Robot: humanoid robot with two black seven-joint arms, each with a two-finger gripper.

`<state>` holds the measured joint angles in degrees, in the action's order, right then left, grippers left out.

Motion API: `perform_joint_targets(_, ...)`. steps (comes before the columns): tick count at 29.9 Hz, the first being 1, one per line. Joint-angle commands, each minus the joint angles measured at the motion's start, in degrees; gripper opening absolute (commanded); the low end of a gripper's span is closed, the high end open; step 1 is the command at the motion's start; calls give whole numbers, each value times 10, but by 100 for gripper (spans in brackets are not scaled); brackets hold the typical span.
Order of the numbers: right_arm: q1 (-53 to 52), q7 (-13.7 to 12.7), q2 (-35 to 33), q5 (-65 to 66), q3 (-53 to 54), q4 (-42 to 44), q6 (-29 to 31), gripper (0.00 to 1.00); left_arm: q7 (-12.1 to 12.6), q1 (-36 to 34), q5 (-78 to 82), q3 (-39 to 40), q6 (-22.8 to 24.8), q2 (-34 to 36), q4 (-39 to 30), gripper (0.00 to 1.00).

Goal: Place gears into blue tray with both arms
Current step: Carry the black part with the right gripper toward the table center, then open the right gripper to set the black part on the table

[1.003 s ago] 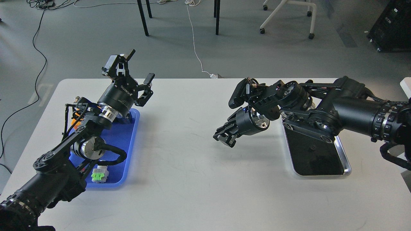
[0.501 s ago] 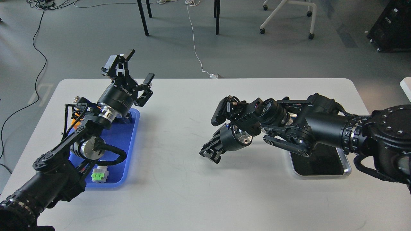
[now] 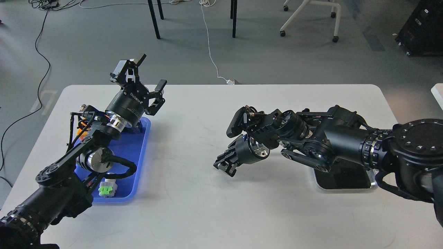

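Ideally the right gripper (image 3: pixel 225 165), low over the middle of the table, opens there and draws back, while the left gripper (image 3: pixel 149 74) waits wide open and empty.

Gears: we can't find them anywhere, too small or covered. Our left arm (image 3: pixel 86 145) hides much of the blue tray (image 3: pixel 140 152), incl. its left side and far end; orange bits behind the arm there, can't ID. Green-faced switch (image 3: pixel 107 188) partly under a cable. Steel tray (image 3: pixel 346 181) mostly covered by our right arm (image 3: pixel 332 145); only the near strip shows. Right gripper (image 3: pixel 225 165) is dark, seen end-on; fingers don't separate, can't tell if anything's held. Both arms cut off by frame edges, lower left and right.
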<state>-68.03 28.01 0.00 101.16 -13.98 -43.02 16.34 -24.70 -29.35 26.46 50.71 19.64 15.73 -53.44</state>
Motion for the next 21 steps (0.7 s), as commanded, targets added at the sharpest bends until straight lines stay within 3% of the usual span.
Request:
perform_joint_targets(1, 0, 0, 0, 0, -1, 1, 0, 33, 0, 0, 0, 0, 1, 0, 0, 100)
perform_joint_targets(3, 0, 0, 0, 0, -1, 4, 0, 33, 0, 0, 0, 0, 0, 0, 0, 100)
perform_joint_targets(5, 0, 0, 0, 0, -1, 4, 0, 43, 0, 0, 0, 0, 1, 0, 0, 100)
perform_joint_targets(8, -1, 0, 0, -1, 1, 4, -3, 67, 0, 0, 0, 0, 1, 0, -1, 100)
perform_joint_targets(11, -10, 0, -9, -29, 3, 0, -13, 74, -1, 0, 0, 0, 1, 1, 0, 100)
perform_joint_targets(15, -39, 0, -69, -119, 11, -22, -17, 91, 2, 0, -4, 1, -1, 4, 0, 100)
perform_joint_targets(21, -29, 0, -177, -312, 75, -55, -17, 96, 2, -3, -5, 2, -24, 33, 1, 100)
